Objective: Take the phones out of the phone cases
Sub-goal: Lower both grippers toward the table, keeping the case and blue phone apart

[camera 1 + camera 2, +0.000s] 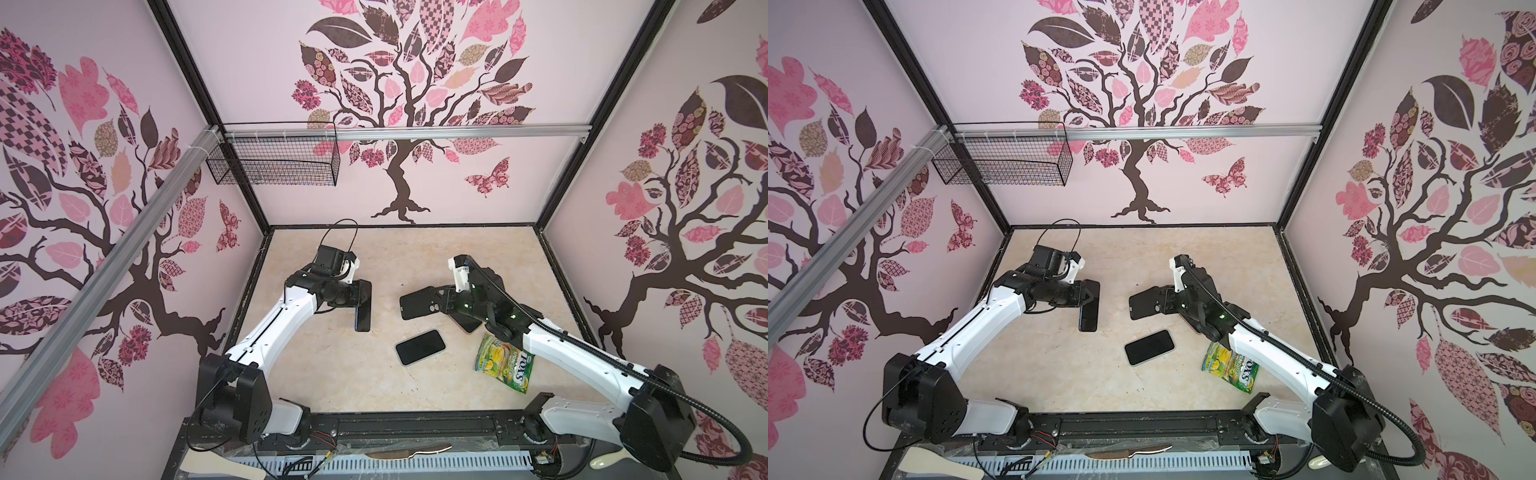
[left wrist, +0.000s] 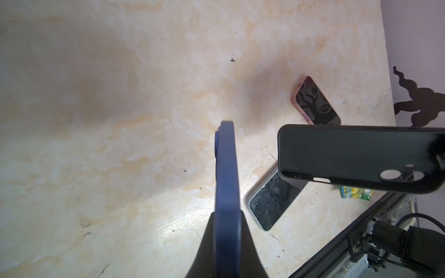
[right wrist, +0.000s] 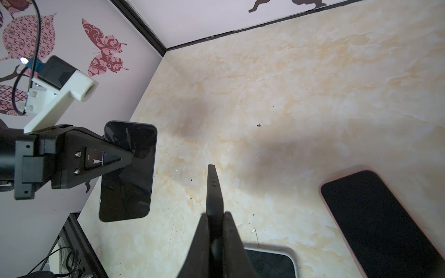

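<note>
both top views: left hand [image 1: 360, 296] grips the phone [image 1: 363, 318], right hand [image 1: 441, 301] grips the case [image 1: 417, 305], apart.

L arm [image 1: 976, 328] holds phone [image 1: 1089, 318], R arm [image 1: 1279, 353] holds case [image 1: 1142, 307]; apart.

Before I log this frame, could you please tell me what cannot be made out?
- pink-cased phone: right wrist view, cut off by the edge; in both top views, mostly under the right arm.
- snack packet: left wrist view, mostly behind the black case.
- white-edged phone: right wrist view, cut off by the edge, partly behind the jaws.
</note>
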`<state>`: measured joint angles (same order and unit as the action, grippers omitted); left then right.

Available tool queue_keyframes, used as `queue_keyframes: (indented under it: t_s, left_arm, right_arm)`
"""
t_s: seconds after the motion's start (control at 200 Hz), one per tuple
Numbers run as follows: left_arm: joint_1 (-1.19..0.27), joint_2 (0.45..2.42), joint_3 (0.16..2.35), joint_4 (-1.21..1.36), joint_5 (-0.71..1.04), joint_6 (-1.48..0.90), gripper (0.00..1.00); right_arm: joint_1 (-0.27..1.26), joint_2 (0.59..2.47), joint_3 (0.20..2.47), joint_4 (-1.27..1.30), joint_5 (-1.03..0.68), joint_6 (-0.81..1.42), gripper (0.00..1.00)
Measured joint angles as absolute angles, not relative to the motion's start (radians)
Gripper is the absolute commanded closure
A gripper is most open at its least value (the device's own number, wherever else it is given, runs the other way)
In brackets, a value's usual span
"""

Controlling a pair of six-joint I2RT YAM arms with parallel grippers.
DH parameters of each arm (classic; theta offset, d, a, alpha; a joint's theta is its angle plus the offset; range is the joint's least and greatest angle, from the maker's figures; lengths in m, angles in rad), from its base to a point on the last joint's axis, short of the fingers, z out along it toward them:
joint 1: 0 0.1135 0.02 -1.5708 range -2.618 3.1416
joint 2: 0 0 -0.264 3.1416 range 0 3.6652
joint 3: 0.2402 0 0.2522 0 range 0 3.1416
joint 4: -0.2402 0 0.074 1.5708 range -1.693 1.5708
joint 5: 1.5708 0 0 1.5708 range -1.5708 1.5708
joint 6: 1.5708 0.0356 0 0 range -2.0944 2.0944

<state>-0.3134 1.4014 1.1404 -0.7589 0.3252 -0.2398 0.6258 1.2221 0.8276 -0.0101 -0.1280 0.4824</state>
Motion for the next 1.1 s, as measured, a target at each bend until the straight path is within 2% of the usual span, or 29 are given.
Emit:
queue_keyframes:
  t_s: [0.205,0.48,0.77,1.1]
  left_arm:
    - [-0.28,1.413,1.135,-0.79,0.328,-0.218,1.0]
    - [-0.118,1.524,1.116,-0.805,0.529,-0.138,1.0]
    - [-0.114,1.624,1.116,-0.824,0.589,-0.077,1.0]
    - [-0.109,1.728,1.117,-0.825,0.562,-0.066,1.0]
  right_arm:
    - [0.625,1.313,0.873,-0.02,-0.182,0.51,1.0]
    - [0.625,1.388,0.883,0.009,-0.266,0.563,1.0]
    - [0.618,1.453,0.883,0.077,-0.305,0.627,1.0]
    - [0.595,1.544,0.883,0.184,-0.373,0.715,1.0]
